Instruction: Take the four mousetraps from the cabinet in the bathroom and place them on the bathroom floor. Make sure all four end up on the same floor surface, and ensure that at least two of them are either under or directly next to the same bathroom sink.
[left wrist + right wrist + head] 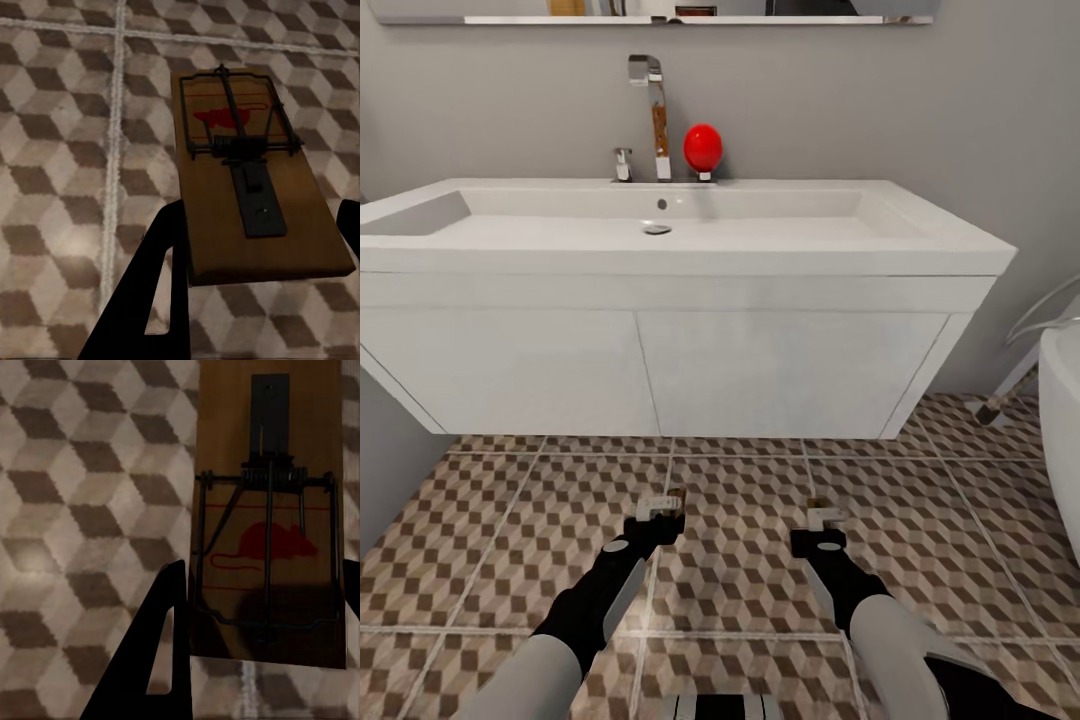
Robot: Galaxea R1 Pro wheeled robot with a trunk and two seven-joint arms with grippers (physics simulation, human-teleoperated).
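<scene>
The head view looks down past both arms at the bathroom sink [660, 370], a wide white vanity with flat door panels that fills the middle of the frame, hung against a grey wall. On its top, at the upper centre, stand a chrome tap [650, 110] and a red ball-shaped object [703, 148] just right of it. At the right edge a rounded white bathtub [1063, 420] comes into the frame. The bathroom floor [480, 530], tiled in a brown and beige cube pattern, spreads across the lower half.

The left gripper [663, 508] sits at lower centre-left of the head view, above the tiles in front of the vanity, and the right gripper [822, 522] at lower centre-right, the two well apart. Each is closed on a mousetrap. In the left wrist view, the left mousetrap [255, 180], a tan board with a dark wire spring and a red print, lies between the dark fingers [150, 292], its near end clamped, with the tiles beyond it. In the right wrist view, the right mousetrap [266, 532], bearing a red mouse print, is likewise clamped between that gripper's fingers [161, 660] over the tiles. Whether either board touches the floor cannot be told.
</scene>
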